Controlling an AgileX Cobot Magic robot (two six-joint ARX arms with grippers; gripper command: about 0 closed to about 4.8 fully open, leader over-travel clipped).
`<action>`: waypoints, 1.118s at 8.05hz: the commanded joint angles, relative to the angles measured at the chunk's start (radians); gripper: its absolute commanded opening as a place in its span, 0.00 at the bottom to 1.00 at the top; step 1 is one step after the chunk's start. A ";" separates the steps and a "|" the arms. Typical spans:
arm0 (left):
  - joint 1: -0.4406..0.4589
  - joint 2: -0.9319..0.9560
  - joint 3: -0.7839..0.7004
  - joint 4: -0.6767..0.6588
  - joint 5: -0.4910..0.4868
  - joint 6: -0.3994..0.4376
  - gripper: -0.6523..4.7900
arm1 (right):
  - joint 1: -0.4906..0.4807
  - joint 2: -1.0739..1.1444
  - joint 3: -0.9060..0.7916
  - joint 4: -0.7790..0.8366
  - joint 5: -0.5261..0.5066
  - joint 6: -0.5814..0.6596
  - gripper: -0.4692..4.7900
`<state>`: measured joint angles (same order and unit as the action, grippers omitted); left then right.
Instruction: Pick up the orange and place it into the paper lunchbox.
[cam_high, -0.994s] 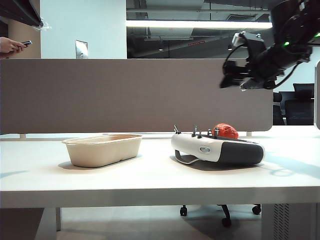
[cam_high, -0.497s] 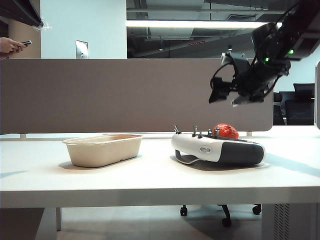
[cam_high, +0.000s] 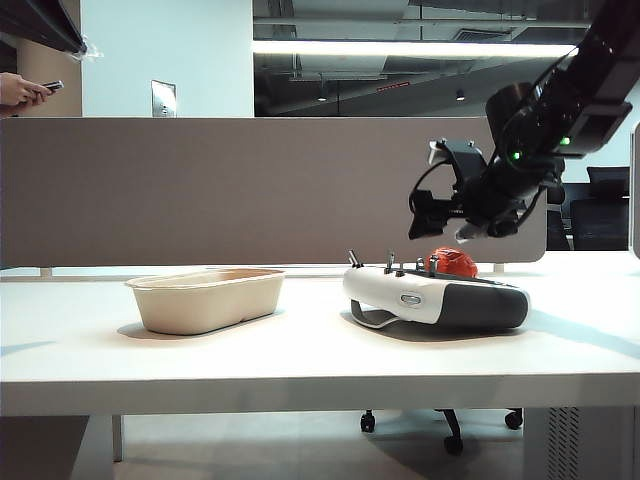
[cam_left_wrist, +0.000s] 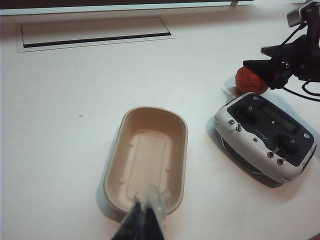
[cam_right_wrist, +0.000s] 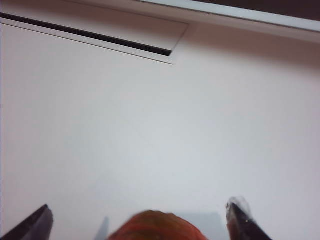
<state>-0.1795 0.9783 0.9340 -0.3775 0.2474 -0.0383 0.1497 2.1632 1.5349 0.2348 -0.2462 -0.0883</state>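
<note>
The orange (cam_high: 452, 262) lies on the white table just behind a remote controller (cam_high: 435, 295). My right gripper (cam_high: 445, 225) hangs open a little above it, tilted downward. In the right wrist view the orange (cam_right_wrist: 155, 227) shows between the two wide-spread fingertips (cam_right_wrist: 235, 210), untouched. The left wrist view also shows the orange (cam_left_wrist: 249, 81), partly covered by the right gripper (cam_left_wrist: 260, 60). The beige paper lunchbox (cam_high: 205, 298) stands empty to the left. My left gripper (cam_left_wrist: 150, 192) hovers shut high up, to the left of the lunchbox.
The white-and-grey remote controller (cam_left_wrist: 265, 135) with upright joysticks lies between the orange and the table's front edge. A grey partition (cam_high: 200, 190) runs behind the table. A cable slot (cam_left_wrist: 95, 32) is set in the table's far side.
My right arm has come down and to the left, from high above the table to just over the orange, jaws opening a little wider. The orange, lunchbox and controller have stayed put.
</note>
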 joint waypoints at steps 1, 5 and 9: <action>-0.001 -0.002 0.004 0.020 0.003 0.000 0.11 | -0.001 0.039 0.003 -0.018 0.013 -0.002 1.00; -0.001 -0.002 0.004 0.019 0.004 -0.003 0.11 | -0.002 0.064 0.003 -0.059 0.039 -0.002 1.00; -0.001 -0.002 0.005 0.011 0.072 -0.002 0.11 | -0.002 0.030 0.008 -0.044 0.047 -0.002 0.51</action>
<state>-0.1795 0.9787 0.9340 -0.3756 0.3035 -0.0414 0.1471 2.2158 1.5349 0.1726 -0.2016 -0.0887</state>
